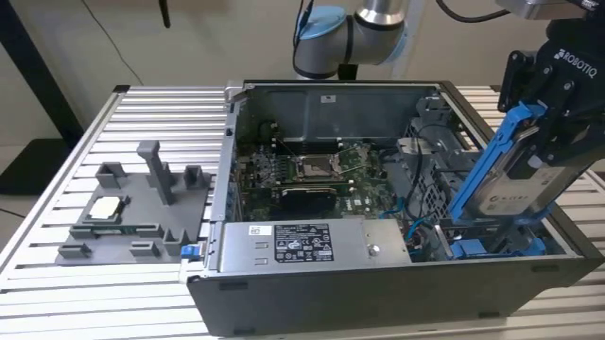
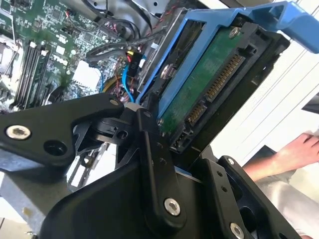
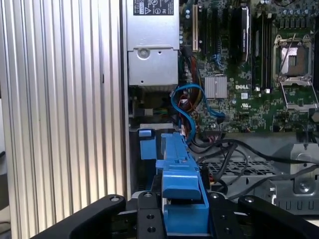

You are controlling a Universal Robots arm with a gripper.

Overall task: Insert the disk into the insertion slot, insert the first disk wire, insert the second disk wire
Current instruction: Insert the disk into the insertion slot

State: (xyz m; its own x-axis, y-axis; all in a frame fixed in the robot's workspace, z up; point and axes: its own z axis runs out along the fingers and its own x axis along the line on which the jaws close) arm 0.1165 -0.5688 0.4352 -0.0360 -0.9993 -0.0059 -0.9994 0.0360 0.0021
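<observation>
Starting at the exterior view's left: a grey fixture tray (image 1: pixel 132 212) is lying on the slatted table (image 1: pixel 161 106), near that edge. The open computer case (image 1: pixel 378 297) is sitting mid-table. Its motherboard (image 1: pixel 312 170) is facing up, and the grey power-supply box (image 1: pixel 312 244) is lying along the case's near wall.

At the case's near corner on the exterior view's right, I am seeing the gripper (image 1: pixel 553 152) clamped on the disk (image 1: pixel 511 188), holding it steeply tilted (blue carrier (image 1: pixel 492 159) rising high, label facing the camera). The disk's lower end is dipping toward the insertion slot (image 1: pixel 501 237) in that same corner; I cannot tell whether they are touching.

In the second wrist view the disk's green circuit board (image 2: pixel 209 84) is showing, and a person's hand (image 2: pixel 299 149) is showing beyond the disk.
</observation>
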